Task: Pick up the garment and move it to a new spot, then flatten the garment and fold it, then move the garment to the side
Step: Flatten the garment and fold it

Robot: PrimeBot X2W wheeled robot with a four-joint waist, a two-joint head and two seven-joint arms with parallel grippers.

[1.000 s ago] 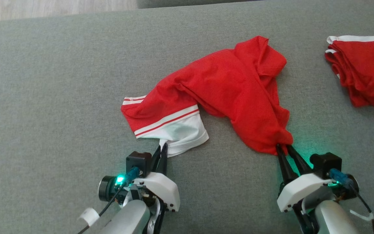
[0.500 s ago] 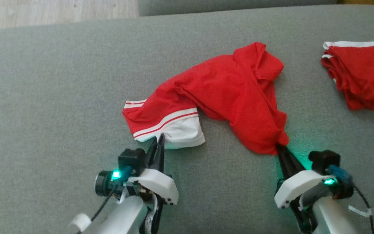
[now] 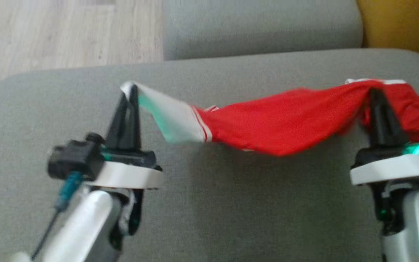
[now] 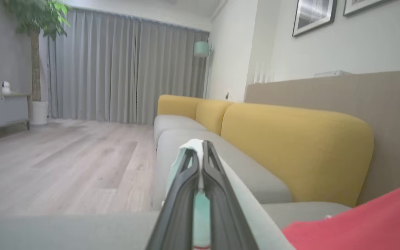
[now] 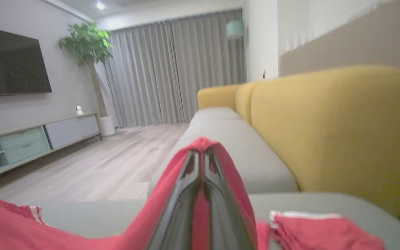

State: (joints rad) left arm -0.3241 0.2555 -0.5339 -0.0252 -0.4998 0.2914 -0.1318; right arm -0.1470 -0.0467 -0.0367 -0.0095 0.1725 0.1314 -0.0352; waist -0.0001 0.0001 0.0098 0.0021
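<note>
The red garment (image 3: 286, 120) with a white striped hem hangs stretched in the air between my two grippers, sagging in the middle above the grey sofa seat (image 3: 231, 203). My left gripper (image 3: 131, 91) is shut on the white hem corner, and in the left wrist view pale cloth wraps the closed fingertips (image 4: 201, 149). My right gripper (image 3: 375, 94) is shut on the red end of the garment (image 5: 227, 166), which drapes over both closed fingers (image 5: 186, 194).
A second red garment (image 5: 321, 229), folded and white-edged, lies on the seat just right of my right gripper. A yellow backrest (image 3: 402, 25) runs along the far right. Wooden floor (image 3: 49, 32) lies beyond the seat's left edge.
Both grippers have risen and spread apart, lifting the garment off the seat and pulling it taut. The head camera has also tilted up, showing floor and backrest.
</note>
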